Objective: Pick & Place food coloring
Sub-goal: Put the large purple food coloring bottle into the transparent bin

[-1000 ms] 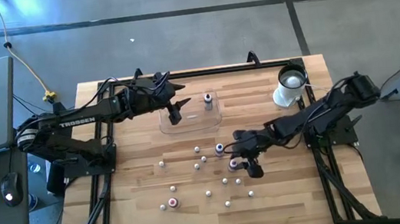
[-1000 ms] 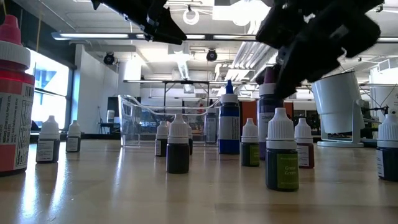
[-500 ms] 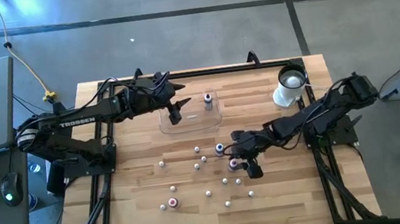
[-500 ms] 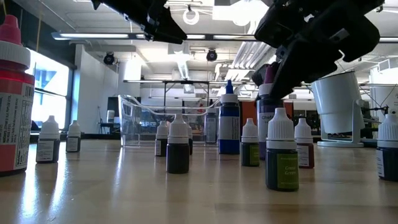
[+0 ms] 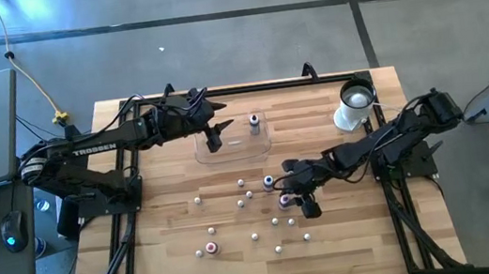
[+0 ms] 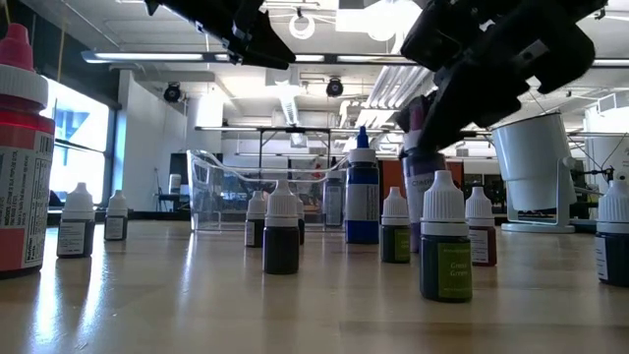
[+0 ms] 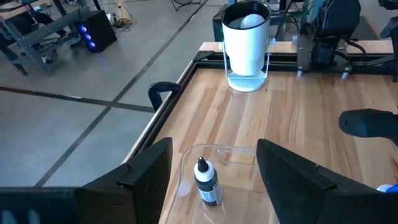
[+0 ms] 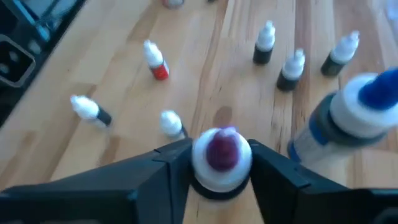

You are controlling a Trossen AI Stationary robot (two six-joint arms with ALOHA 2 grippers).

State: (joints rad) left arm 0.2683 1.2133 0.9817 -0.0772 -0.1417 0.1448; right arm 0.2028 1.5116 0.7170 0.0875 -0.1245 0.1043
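Observation:
Several tiny food coloring bottles with whitish caps stand scattered on the wooden table [image 5: 172, 232], among them a red one [image 5: 210, 248] and a blue one [image 5: 268, 182] [image 8: 348, 118]. My right gripper [image 5: 287, 188] [image 8: 221, 165] is low over the middle of the table, shut on a purple-tipped bottle [image 8: 221, 155] [image 6: 423, 167]. My left gripper [image 5: 216, 133] [image 7: 214, 149] hovers open above the clear tray [image 5: 234, 143], where one bottle [image 7: 206, 182] stands on its base. My right gripper pinches the purple-tipped bottle between its two fingers [image 8: 168, 168], one on each side just below the white cap [image 8: 205, 177]. The fingers slant down at it from the table's right side. The bottle leans a little; the green bottle [image 6: 445, 236] hides its base.
A white cup-like object [image 5: 354, 104] [image 7: 247, 37] stands near the far right corner. The blue bottle and other small ones [image 8: 292, 68] stand close around the held bottle. A black frame [image 7: 168, 93] runs along the table's edges. Bare wood lies at the near left.
My right gripper has drawn the purple-tipped bottle slightly sideways and tipped it off upright, as the low view shows. The left arm and the other bottles have kept still.

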